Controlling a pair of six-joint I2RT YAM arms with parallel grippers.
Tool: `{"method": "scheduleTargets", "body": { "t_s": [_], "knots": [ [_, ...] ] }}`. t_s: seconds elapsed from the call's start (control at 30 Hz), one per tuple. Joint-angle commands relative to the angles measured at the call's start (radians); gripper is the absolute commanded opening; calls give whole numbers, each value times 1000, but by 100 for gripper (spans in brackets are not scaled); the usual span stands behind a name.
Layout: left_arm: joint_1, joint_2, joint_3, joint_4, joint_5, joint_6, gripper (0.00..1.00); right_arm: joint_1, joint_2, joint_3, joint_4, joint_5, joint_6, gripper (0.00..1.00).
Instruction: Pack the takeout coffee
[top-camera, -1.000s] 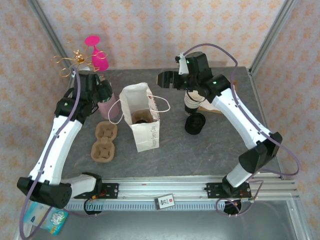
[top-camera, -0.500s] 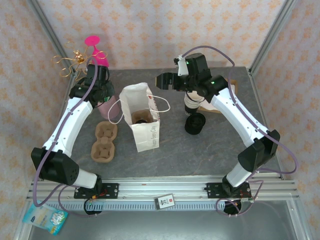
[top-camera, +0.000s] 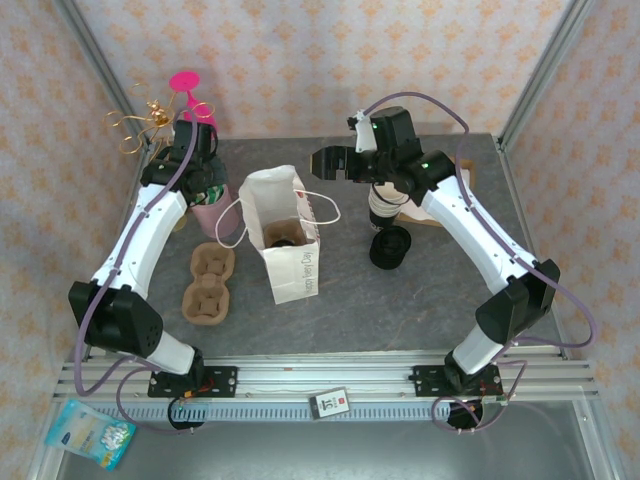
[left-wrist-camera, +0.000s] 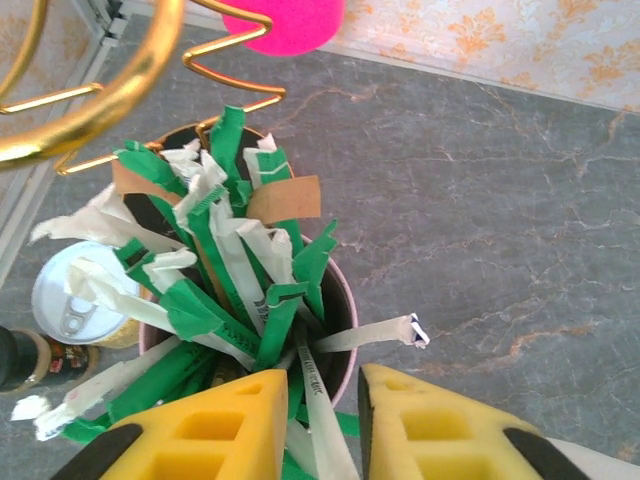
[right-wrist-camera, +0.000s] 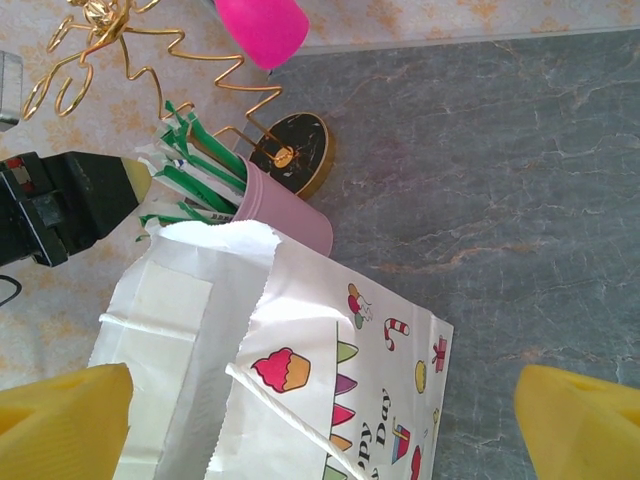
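Here, the coffee sits in the bag and a gripper is among the straws

The grey surface (top-camera: 420, 300) carries a white paper bag (top-camera: 292, 272), standing upright and open a little left of its middle. Toward the left edge lies a brown cardboard cup carrier (top-camera: 208, 285). The right gripper (top-camera: 328, 160) hangs above the surface near the far edge, just behind the bag, its jaws spread wide with nothing between them. The left gripper (left-wrist-camera: 325, 400) is at the far left corner, over a pink cup (left-wrist-camera: 345, 305) crammed with paper-wrapped straws (left-wrist-camera: 235, 265). Its jaws stand narrow with one white-wrapped straw (left-wrist-camera: 310, 365) running between them, and I cannot tell whether they pinch it. The takeout coffee (top-camera: 283, 238) shows as a dark round top down in the bag's mouth.
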Motion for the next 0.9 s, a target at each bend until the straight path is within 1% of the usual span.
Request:
{"method": "scheduleTargets", "body": {
  "t_s": [0.0, 0.1, 0.2, 0.27, 0.37, 0.43, 0.53, 0.6, 0.67, 0.87],
  "knots": [
    [7, -9, 25, -2, 60, 8, 35, -9, 4, -18, 23, 6, -20, 98],
    [7, -14, 28, -13, 73, 4, 36, -11, 9, -17, 22, 1, -20, 98],
    [6, -19, 7, -4, 78, 2, 33, -12, 12, -18, 22, 1, -22, 98],
    [7, -10, 1, -9, 62, 3, 30, -12, 12, -18, 23, 1, -22, 98],
    [7, -1, -2, -15, 49, 3, 20, -12, 12, -19, 18, -3, -24, 98],
    [7, 1, -3, -12, 49, 6, 18, -12, 8, -19, 14, 0, -23, 99],
    [7, 5, 3, -20, 34, 7, 11, -15, -1, -26, 18, 6, -23, 100],
    [7, 7, 9, -26, 35, 9, 10, -18, -6, -28, 20, 5, -23, 100],
    [7, 7, 11, -31, 37, 14, 0, -22, -9, -33, 20, 7, -23, 100],
    [6, -15, 55, -66, 34, 9, 0, -30, -21, -30, 21, 3, -19, 100]
  ]
}}
